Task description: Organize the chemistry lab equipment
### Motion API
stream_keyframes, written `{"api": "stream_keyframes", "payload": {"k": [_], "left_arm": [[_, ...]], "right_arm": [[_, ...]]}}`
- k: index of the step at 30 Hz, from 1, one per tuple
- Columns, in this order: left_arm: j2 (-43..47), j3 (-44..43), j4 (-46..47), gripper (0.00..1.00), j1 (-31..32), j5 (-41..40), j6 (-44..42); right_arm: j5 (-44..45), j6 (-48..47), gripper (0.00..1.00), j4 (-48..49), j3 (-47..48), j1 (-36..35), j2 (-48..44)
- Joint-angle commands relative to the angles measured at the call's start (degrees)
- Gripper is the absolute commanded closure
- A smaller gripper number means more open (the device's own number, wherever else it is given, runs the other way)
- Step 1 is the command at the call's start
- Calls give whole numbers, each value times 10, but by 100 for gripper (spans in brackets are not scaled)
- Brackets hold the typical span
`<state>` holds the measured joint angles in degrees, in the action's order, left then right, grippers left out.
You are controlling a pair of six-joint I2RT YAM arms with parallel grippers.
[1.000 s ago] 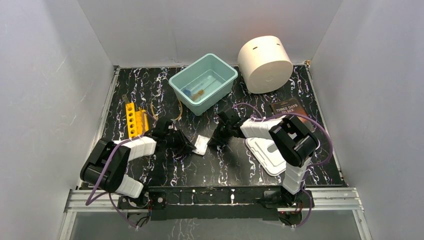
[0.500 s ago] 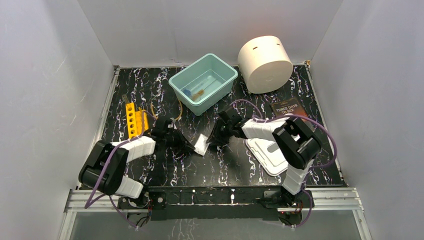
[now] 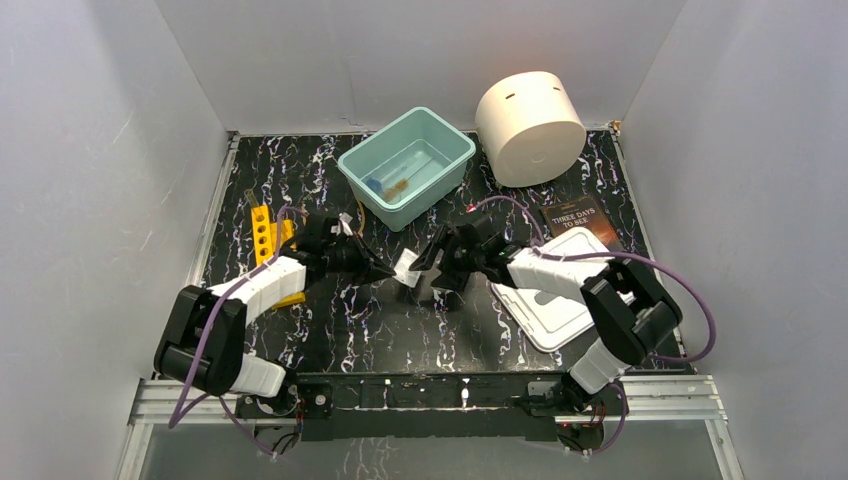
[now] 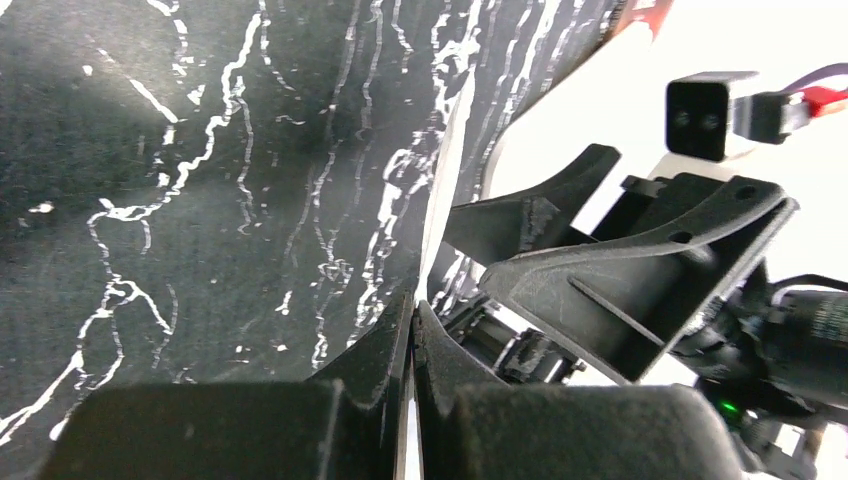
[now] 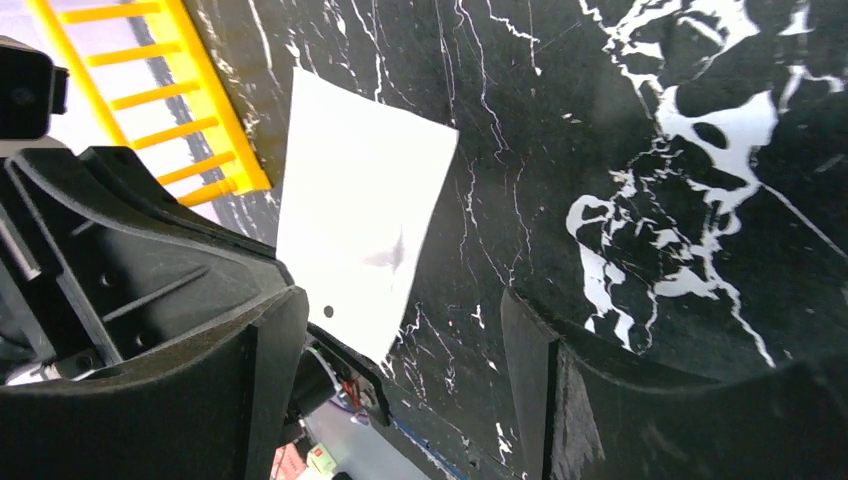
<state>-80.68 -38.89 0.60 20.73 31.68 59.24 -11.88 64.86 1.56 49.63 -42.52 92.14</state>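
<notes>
Frame left: yellow rack [image 3: 262,238] on worktop [image 3: 340,330], beside left arm. Centre-left: left gripper [image 3: 386,271], jaws clenched on flat packet [image 3: 407,267]; wrist view shows packet edge-on, pinched at tips. Packet sits at frame centre, between both grippers. Above it, upper centre: teal bin [image 3: 437,190] holding blue-capped tube [image 3: 374,184] and brush [image 3: 402,184]. Just right of packet: right gripper [image 3: 431,261], jaws spread wide, gripping nothing. Lower right: white lid [image 3: 550,305]. Upper right: cream cylinder [image 3: 530,125].
</notes>
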Motion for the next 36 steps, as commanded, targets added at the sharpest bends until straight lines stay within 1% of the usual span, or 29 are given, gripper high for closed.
{"api": "stream_keyframes", "payload": {"k": [1,5,7,11,14,18,22,25,29,30,32,36], "left_arm": [[45,-22,14,100,-17,69,40],[73,-21,46,100,-25,92,69],[80,-30,44,100,-30,109,85],[79,-70,30,100,-35,137,73],[78,-84,42,100,-36,154,69],[75,-104,77,100,-36,170,94],[68,-117,80,100,-36,173,98],[67,-118,85,100,-36,175,97],[61,-123,74,100,-37,171,86],[60,-125,74,100,-37,173,87],[57,-131,72,100,-37,174,86],[52,-154,37,100,-37,165,65]], "right_arm": [[4,50,19,122,-44,31,-84],[-18,52,14,138,-36,49,-96],[-34,46,13,143,-24,51,-90],[-50,38,13,175,-12,51,-96],[-54,20,14,202,-8,54,-112],[-46,-9,17,194,6,57,-129],[-55,-3,31,232,1,58,-140],[-35,7,46,263,-18,59,-164],[-13,11,59,281,-38,64,-187],[-12,12,62,284,-40,65,-189],[-21,13,71,292,-37,68,-187],[-44,6,87,283,-13,73,-167]]}}
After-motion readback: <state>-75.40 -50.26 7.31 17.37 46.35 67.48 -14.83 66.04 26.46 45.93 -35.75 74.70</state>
